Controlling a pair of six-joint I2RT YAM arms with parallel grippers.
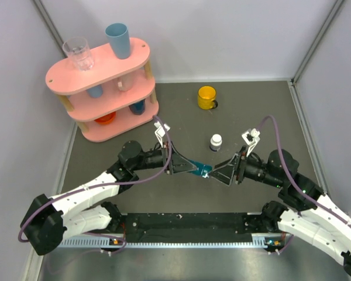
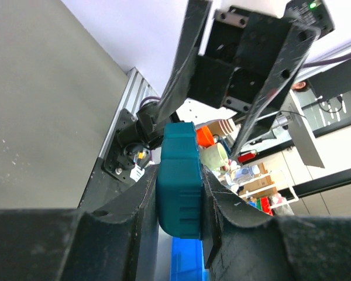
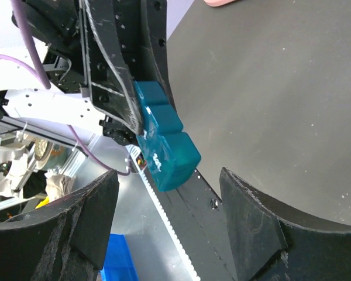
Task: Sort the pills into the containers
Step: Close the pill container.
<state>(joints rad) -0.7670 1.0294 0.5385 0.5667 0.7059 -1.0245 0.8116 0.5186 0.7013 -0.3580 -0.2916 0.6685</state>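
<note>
The dark-teal pill box (image 1: 198, 169) is held off the table between the two arms. My left gripper (image 1: 184, 167) is shut on it; in the left wrist view the box (image 2: 179, 178) sits clamped between both fingers. My right gripper (image 1: 221, 171) faces the box's free end, jaws wide open and empty. In the right wrist view the box (image 3: 164, 147) hangs a little beyond my open fingers, not touching them. No pills show in any view.
A small white capped bottle (image 1: 216, 141) stands just behind the grippers. A yellow mug (image 1: 207, 97) stands farther back. A pink three-tier shelf (image 1: 102, 88) with cups is at the back left. Grey walls enclose the table.
</note>
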